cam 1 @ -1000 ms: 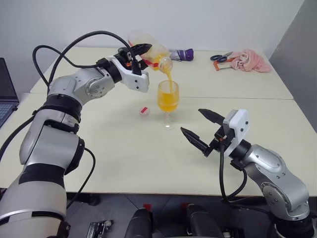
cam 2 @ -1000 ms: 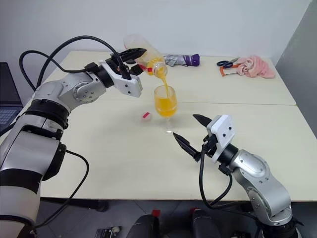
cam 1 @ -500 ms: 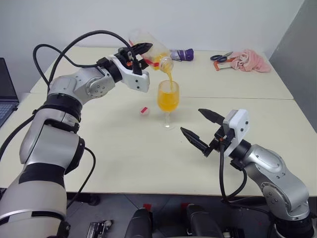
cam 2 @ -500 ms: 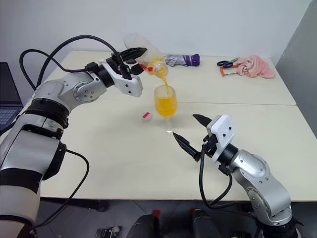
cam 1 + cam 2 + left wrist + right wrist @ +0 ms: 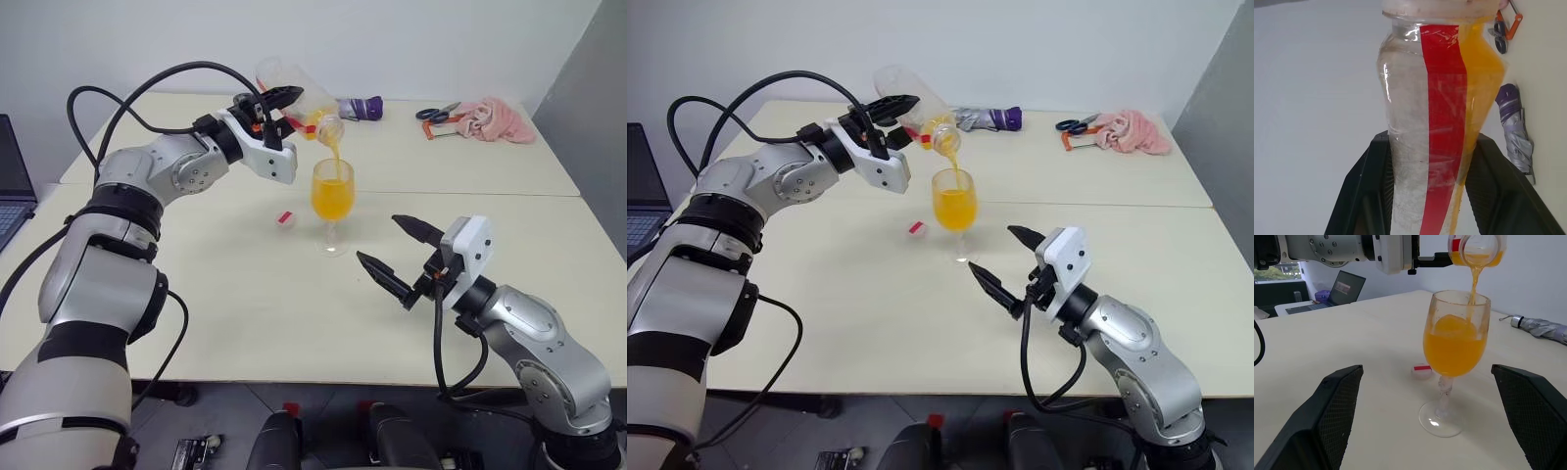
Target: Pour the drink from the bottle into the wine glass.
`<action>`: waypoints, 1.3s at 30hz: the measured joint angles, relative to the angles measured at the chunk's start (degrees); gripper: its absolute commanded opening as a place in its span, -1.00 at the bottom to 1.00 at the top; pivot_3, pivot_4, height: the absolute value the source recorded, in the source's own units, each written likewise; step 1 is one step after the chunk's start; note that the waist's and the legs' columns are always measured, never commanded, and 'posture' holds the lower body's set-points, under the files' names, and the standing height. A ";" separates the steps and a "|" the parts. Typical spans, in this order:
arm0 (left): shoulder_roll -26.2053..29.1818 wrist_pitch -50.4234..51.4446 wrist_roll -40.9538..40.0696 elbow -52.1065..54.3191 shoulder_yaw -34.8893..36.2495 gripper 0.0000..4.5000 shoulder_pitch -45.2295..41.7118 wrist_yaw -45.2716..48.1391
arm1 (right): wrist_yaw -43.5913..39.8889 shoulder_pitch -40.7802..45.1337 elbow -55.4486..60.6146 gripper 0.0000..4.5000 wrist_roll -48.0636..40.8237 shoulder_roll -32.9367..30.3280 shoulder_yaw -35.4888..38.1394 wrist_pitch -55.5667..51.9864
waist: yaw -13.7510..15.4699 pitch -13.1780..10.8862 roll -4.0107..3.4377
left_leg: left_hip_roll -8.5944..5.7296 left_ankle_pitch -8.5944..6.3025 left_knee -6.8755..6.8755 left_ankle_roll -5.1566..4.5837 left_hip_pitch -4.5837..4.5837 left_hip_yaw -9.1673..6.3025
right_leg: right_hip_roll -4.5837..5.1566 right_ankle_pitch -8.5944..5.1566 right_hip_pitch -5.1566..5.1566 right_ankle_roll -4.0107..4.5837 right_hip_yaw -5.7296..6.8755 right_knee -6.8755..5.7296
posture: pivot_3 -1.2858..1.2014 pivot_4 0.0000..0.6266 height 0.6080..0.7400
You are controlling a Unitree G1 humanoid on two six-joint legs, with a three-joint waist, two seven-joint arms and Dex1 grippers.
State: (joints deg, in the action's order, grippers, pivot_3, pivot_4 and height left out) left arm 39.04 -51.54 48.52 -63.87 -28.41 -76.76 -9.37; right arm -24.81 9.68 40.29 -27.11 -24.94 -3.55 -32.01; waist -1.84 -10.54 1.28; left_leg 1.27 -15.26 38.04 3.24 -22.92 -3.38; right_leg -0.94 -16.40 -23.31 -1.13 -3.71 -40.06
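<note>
The left gripper (image 5: 275, 101) is clamped tight around the bottle (image 5: 299, 96), one black finger on each side of its body, holding it tipped over just above the wine glass (image 5: 332, 202) with the mouth pointing down at the rim. A thin stream of the drink (image 5: 332, 198) runs from the mouth into the bowl, which is filled well over halfway with orange liquid; a little orange remains along the lower side of the tilted bottle. The bottle carries a plain red stripe running its length, and I can read no writing on it.

The right gripper (image 5: 400, 257) hangs just in front of the glass, towards the robot, its two fingers spread wide and holding nothing, touching nothing.

The glass stands upright on the pale worktop (image 5: 225, 294). Just beside its foot, on the robot's left, lies a small red-and-white cap (image 5: 285, 218). Well behind the glass lies a folded grey-purple umbrella (image 5: 360, 108), and further right of that, scissors (image 5: 437, 114) with an orange clip and a crumpled pink cloth (image 5: 495, 118).
</note>
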 measured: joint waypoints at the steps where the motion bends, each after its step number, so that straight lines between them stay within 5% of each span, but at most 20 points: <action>1: 0.00 0.00 0.00 0.00 0.00 -0.26 0.00 0.00 | 0.00 0.00 0.00 1.00 0.00 0.00 0.00 -0.01 | 0.00 0.00 0.00 | 0.00 0.00 0.00 0.00 0.00 0.00 | 0.00 0.00 0.00 0.00 0.00 0.00 | 0.03 -0.52 1.00; 15: -2.04 0.00 -8.75 0.29 2.98 -0.26 2.84 8.01 | 0.06 0.46 0.00 1.00 0.03 0.64 -0.04 0.01 | -0.05 0.00 0.00 | 0.01 0.00 0.03 0.00 0.02 0.01 | 0.00 0.00 0.00 0.00 -0.01 -0.05 | 0.03 -0.52 1.00; 26: -6.26 7.26 -26.64 4.73 13.03 -0.26 9.39 24.21 | -1.06 2.29 -0.78 1.00 0.96 1.04 -0.56 1.28 | -0.06 0.00 0.00 | 0.00 0.00 0.07 0.00 0.03 0.00 | 0.00 0.00 0.00 0.00 -0.02 -0.11 | 0.03 -0.52 1.00; 32: -9.55 25.23 -43.67 17.90 23.45 -0.26 18.31 33.53 | -5.74 5.18 -4.08 1.00 1.11 -1.52 -1.54 1.43 | -0.46 0.01 0.00 | 0.10 0.01 0.13 0.00 0.08 0.01 | 0.00 0.00 0.00 0.01 -0.05 -0.24 | 0.03 -0.52 1.00; 39: -7.18 54.43 -56.89 37.17 34.87 -0.26 32.59 35.87 | -8.89 11.09 -9.80 1.00 3.41 -2.44 -8.00 -0.90 | -1.61 0.01 0.00 | 0.22 0.01 0.23 0.00 0.14 -0.11 | -0.01 0.00 0.00 0.02 -0.03 -0.46 | 0.03 -0.52 1.00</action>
State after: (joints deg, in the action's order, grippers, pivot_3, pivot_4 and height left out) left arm 31.86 2.89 -8.37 -26.70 6.46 -44.17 26.51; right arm -33.70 20.77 30.49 -23.70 -27.37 -11.55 -32.91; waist -3.45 -10.53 1.28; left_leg 1.49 -15.25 38.28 3.24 -22.78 -3.49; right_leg -0.95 -16.41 -23.31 -1.11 -3.73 -40.51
